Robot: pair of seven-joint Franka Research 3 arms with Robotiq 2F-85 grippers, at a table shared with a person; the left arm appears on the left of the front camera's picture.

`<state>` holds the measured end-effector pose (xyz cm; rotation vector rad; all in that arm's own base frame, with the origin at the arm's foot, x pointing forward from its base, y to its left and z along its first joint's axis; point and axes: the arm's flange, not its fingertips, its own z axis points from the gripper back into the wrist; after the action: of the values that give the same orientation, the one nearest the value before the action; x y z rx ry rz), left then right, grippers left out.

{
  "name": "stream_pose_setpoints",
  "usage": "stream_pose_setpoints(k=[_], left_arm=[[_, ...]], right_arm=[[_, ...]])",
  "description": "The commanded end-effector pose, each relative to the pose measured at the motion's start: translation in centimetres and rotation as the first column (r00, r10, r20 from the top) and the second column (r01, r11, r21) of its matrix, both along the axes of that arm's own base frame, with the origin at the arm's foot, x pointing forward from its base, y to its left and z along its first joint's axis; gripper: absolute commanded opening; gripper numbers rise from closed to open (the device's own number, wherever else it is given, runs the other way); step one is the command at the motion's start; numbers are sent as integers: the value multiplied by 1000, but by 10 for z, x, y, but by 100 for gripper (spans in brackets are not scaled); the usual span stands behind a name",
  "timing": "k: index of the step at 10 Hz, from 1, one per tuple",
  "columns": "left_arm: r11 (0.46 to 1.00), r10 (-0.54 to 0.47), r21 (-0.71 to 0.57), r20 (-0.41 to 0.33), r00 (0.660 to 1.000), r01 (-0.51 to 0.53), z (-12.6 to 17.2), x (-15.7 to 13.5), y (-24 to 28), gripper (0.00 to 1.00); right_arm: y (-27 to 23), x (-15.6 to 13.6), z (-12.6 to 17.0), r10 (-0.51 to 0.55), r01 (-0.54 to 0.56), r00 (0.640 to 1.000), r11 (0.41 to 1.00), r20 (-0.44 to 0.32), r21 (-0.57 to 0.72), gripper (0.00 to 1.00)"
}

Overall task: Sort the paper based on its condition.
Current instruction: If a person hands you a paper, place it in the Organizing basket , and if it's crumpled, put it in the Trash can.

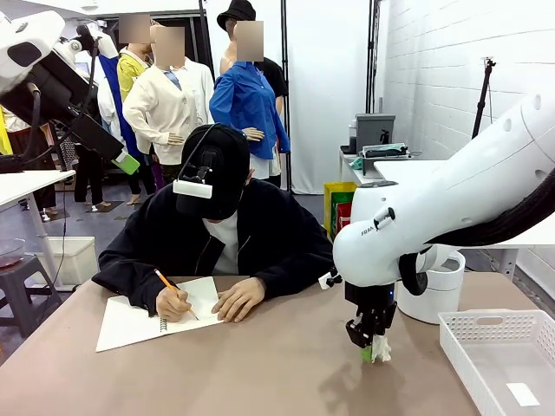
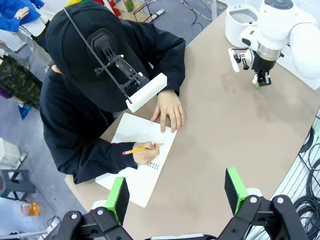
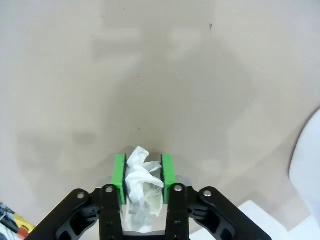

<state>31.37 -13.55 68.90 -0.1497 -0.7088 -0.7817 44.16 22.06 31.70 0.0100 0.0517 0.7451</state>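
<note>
A small white crumpled paper wad [image 3: 139, 181] sits squeezed between the green pads of my right gripper [image 3: 142, 161], which is shut on it. In the front view that gripper [image 1: 373, 348] points straight down, low over the tan table right of centre, with the paper [image 1: 381, 350] showing at its tips. The left wrist view shows the same gripper [image 2: 262, 81] far off near the bin. My left gripper [image 2: 177, 192] hangs open high above the table with nothing between its fingers. It faces down on the person.
A person in black at the far side writes with a pencil in a white spiral notebook [image 1: 139, 321] [image 2: 142, 160]. A round white bin [image 1: 438, 290] [image 2: 239, 20] stands behind my right gripper. A white slotted basket [image 1: 507, 334] holding a flat white slip sits at the right edge.
</note>
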Motion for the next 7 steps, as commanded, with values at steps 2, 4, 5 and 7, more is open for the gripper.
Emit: stream_pose_setpoints(k=[2,4,5,7], left_arm=[[1000,1,2,-3,1000,-1,0,-1,1,100],[1000,1,2,-3,1000,-1,0,-1,1,100],[1000,1,2,-3,1000,-1,0,-1,1,100],[1000,1,2,-3,1000,-1,0,-1,1,100]], right_arm=[[13,-9,55,-112,112,993,994,-41,16,0],[12,-3,101,-138,138,990,990,-3,-3,0],[9,6,122,-165,165,986,986,36,16,0],[0,23,173,-194,193,975,981,113,19,0]])
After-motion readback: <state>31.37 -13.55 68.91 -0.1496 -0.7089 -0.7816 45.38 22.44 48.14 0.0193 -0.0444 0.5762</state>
